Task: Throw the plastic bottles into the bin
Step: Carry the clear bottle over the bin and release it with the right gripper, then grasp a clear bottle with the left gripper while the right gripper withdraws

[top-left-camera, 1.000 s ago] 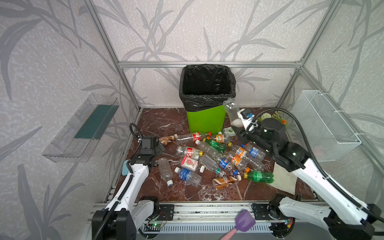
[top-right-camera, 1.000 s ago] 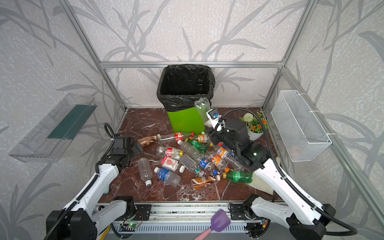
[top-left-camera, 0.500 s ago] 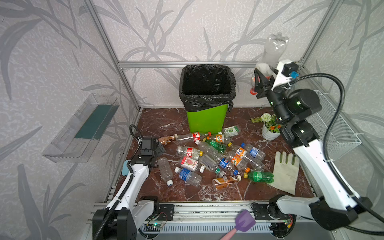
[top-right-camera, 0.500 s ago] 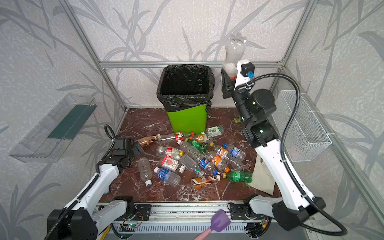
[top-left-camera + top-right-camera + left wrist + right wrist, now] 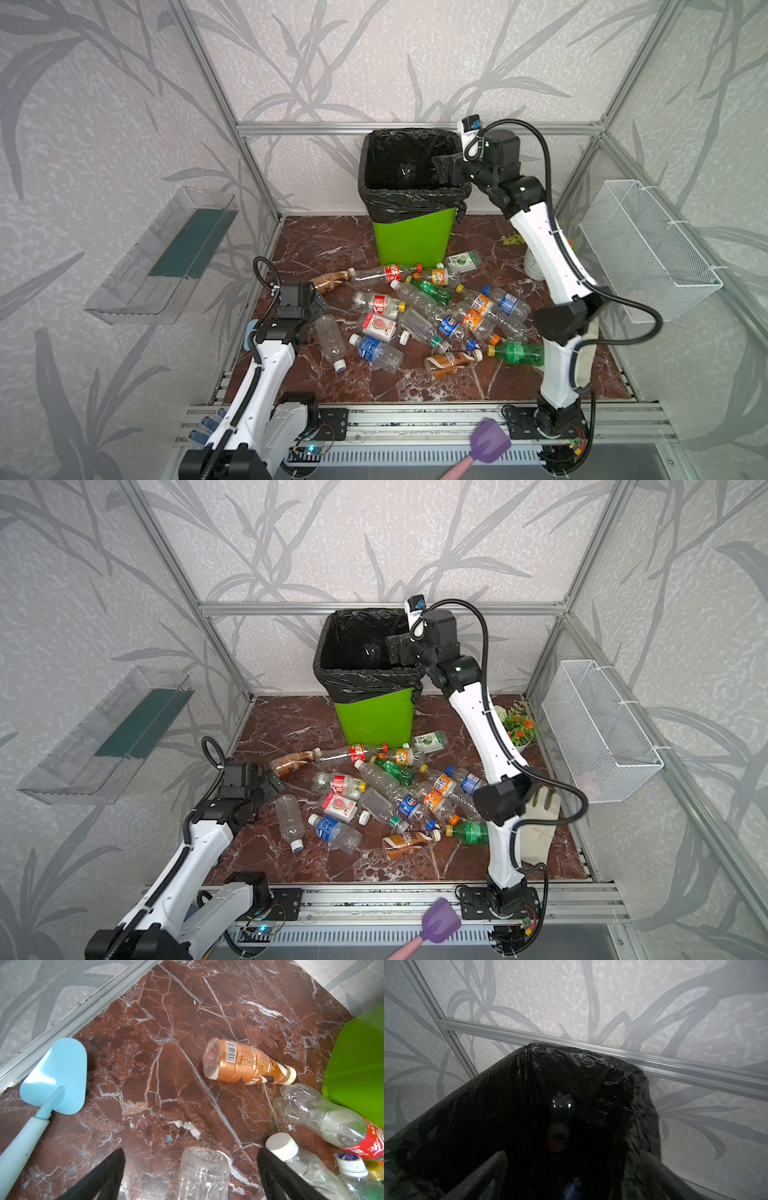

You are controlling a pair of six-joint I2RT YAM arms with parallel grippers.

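Starting at the left wall, we see a clear plastic tray point(image 5: 166, 253) mounted well apart from the clutter on the floor. Next comes the left gripper point(image 5: 321, 303), over the red marble floor point(image 5: 316, 237) at the left edge of the pile. In its wrist view its two black fingers point(image 5: 106, 1174) stand spread wide and close on nothing, and the base of a bare clear bottle point(image 5: 202, 1172) shows between them; we cannot tell whether it touches either finger. A light blue spatula point(image 5: 56, 1076) lies by the aluminium rail. A brown-labelled bottle point(image 5: 245, 1064) lies on its side ahead of the gripper, near the bin's green wall. The plastic bottles point(image 5: 415, 299) lie scattered on their sides across the middle of the floor in both top views, several touching or overlapping, with a green bottle point(image 5: 519, 353) at the pile's near right edge. Behind them stands the bin point(image 5: 411, 241), upright by the back wall, with its black bag folded over the rim. The right gripper point(image 5: 438, 170) reaches over the bin's right rim, its fingers point(image 5: 483, 1176) parted and empty. Beyond them, one see-through bottle point(image 5: 560, 1109) shows inside the black bag, apart from both fingers. A purple spatula point(image 5: 490, 442) rests at the front rail. Further right we see a potted plant point(image 5: 517, 729), a pale glove point(image 5: 538, 825) flat on the floor, and a white wire basket point(image 5: 648, 249) on the right wall.
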